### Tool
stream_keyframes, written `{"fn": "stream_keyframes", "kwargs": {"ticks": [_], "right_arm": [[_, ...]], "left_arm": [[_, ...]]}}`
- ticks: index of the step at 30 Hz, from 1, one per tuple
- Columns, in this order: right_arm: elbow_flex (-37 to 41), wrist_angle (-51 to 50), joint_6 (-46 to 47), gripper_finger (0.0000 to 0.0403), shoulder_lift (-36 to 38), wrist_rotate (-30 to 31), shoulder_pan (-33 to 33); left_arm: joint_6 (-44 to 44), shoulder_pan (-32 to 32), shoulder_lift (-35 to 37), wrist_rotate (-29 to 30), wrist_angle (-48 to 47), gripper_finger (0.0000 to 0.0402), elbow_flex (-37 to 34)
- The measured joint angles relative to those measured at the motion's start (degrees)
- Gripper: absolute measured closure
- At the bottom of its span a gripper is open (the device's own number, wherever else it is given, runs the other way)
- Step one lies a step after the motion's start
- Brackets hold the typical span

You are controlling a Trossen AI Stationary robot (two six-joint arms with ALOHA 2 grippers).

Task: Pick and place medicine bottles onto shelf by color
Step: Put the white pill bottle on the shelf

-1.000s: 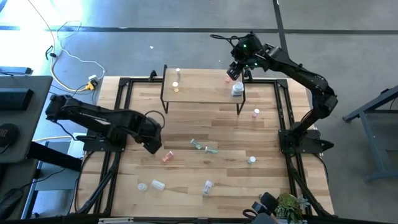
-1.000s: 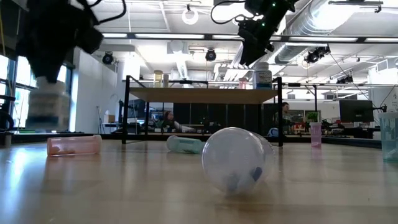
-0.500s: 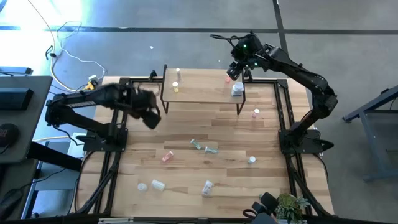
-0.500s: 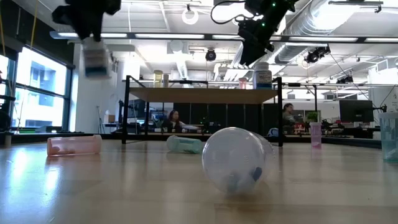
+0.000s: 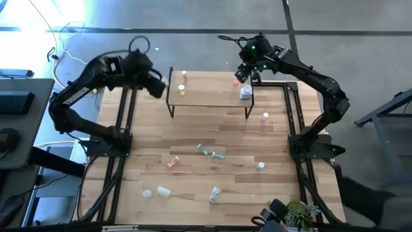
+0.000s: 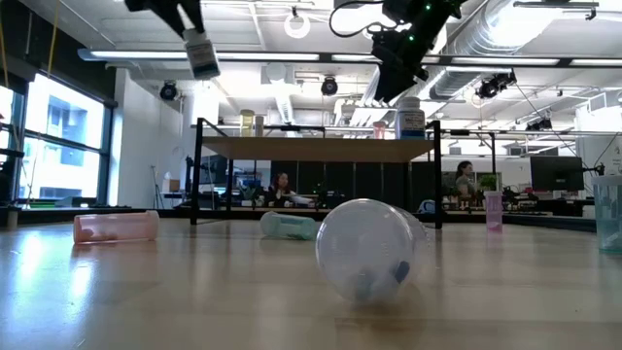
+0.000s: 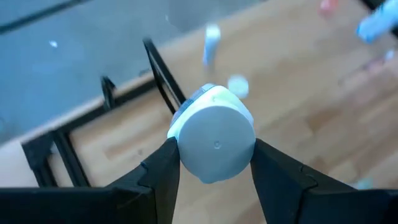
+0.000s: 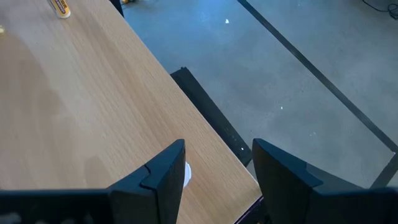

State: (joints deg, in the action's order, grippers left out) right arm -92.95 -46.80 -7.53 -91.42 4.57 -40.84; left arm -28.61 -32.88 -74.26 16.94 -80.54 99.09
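1. The left gripper [image 5: 159, 86] is closed on a white-capped bottle [image 7: 212, 140]. In the left wrist view the two fingers [image 7: 163, 169] press the bottle's sides, with the cap facing the camera.
2. That gripper is raised off the table, just left of the shelf [image 5: 212, 96]. From it, the board lies to the right and a little lower.
3. The low view shows the bottle [image 6: 202, 53] hanging above shelf height, slightly tilted, with its long axis close to upright. It needs little turning before it is set down.
4. Two small bottles — one white [image 5: 184, 76], one yellow [image 5: 182, 91] — already stand at the shelf's left end, the end nearest the left gripper.
5. The right gripper [image 5: 243, 75] hovers over the shelf's right end, with its fingers apart and nothing between them. A white jar [image 5: 246, 93] stands on the board just below it.
6. Judging by colour, the held bottle belongs with the white ones. The left arm is the nearer one for the shelf's left end.
7. More bottles lie scattered on the near half of the table, among them a pink one [image 5: 172, 162] lying on its side.
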Motion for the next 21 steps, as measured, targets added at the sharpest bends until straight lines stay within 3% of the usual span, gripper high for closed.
{"fn": "stream_keyframes", "kwargs": {"ticks": [11, 21], "right_arm": [[0.0, 0.1, 0.0, 0.0224, 0.0, 0.0, 0.0], [0.0, 0.1, 2.6, 0.0224, 0.0, 0.1, -0.4]], "left_arm": [[4.9, -6.0, -12.8, -4.8, 0.0, 0.0241, 16.9], [5.3, -5.9, -21.2, -11.1, -0.7, 0.0241, 20.7]]}}
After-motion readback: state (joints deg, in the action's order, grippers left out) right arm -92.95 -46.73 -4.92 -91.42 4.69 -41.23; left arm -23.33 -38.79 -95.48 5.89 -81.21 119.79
